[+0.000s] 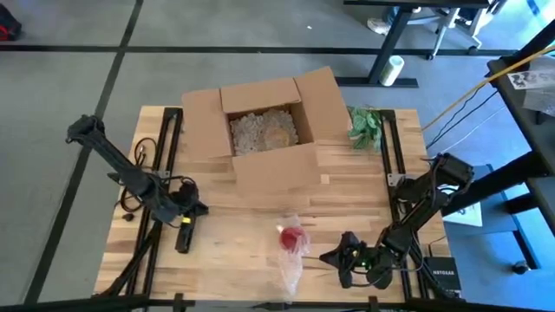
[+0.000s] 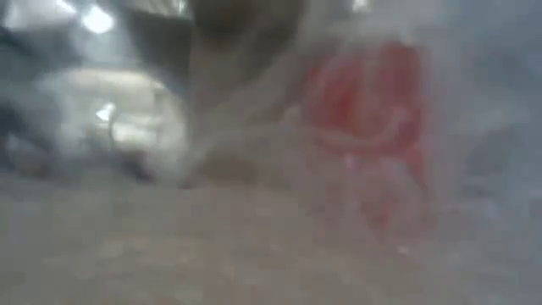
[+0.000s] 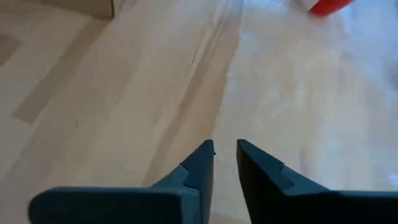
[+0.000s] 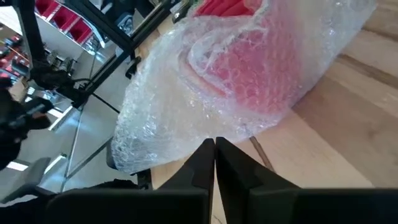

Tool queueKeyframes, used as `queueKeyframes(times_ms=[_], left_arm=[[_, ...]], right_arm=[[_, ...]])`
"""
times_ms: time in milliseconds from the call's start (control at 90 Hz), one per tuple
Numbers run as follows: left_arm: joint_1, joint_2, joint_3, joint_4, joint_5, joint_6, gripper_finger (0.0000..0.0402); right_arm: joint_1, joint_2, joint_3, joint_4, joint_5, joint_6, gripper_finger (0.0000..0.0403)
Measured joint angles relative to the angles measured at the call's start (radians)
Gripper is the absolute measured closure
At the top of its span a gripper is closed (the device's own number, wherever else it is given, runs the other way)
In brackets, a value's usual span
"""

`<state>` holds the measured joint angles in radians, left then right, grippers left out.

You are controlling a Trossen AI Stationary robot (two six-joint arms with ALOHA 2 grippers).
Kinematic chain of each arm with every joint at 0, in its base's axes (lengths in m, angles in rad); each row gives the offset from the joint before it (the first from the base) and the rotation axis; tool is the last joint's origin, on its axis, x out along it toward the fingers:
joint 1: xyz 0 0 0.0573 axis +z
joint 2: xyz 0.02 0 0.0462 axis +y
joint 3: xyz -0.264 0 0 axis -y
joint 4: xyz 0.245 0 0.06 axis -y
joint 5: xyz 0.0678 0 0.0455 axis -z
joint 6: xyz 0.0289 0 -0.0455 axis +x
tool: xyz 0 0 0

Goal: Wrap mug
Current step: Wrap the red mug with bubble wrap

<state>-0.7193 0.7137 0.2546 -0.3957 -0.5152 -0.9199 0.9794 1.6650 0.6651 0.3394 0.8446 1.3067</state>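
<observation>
A red mug lies on the wooden desk, rolled in clear bubble wrap. Seen from above, the bundle sits near the desk's 6 o'clock edge, a little to the right of centre. Its long axis runs from 12 to 6 o'clock, with the mug at the 12 o'clock end and a loose tail of wrap trailing toward 6 o'clock. Which way the mug's mouth or handle points cannot be told through the wrap.

The right hand lies low at the bundle's 3 o'clock side, just beside the wrap. In the right wrist view its fingers are pressed together, their tips at the edge of the bubble wrap; whether a fold is pinched between them cannot be told.

The left hand rests at the bundle's 9 o'clock side, well apart from it. Its fingers stand slightly spread with nothing between them, pointing across bare wood toward the wrap.

An open cardboard box with crumpled bubble wrap in it sits at the mug's 12 o'clock.
</observation>
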Motion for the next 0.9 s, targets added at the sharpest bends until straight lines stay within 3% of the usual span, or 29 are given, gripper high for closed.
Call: queueKeyframes(times_ms=[278, 500, 667, 756, 900], left_arm=[[-0.001, 0.131, -0.036, 0.171, 0.088, 0.173, 0.0286], [-0.003, 0.279, -0.036, 0.250, 0.150, 0.242, 0.0281], [-0.002, 0.431, -0.032, 0.400, 0.213, 0.245, 0.0282], [-0.002, 0.535, -0.021, 0.521, 0.234, 0.232, 0.0301], [-0.002, 0.705, 0.038, 0.708, 0.257, 0.304, 0.0386]], right_arm=[[0.000, 0.000, 0.000, 0.012, 0.025, 0.001, 0.0403], [0.000, 0.000, 0.000, 0.049, 0.028, 0.001, 0.0403], [0.000, 0.000, 0.000, 0.056, 0.029, -0.002, 0.0403], [0.000, 0.000, 0.000, 0.055, 0.036, -0.002, 0.0403], [0.000, 0.000, 0.000, 0.053, 0.038, -0.008, 0.0403]])
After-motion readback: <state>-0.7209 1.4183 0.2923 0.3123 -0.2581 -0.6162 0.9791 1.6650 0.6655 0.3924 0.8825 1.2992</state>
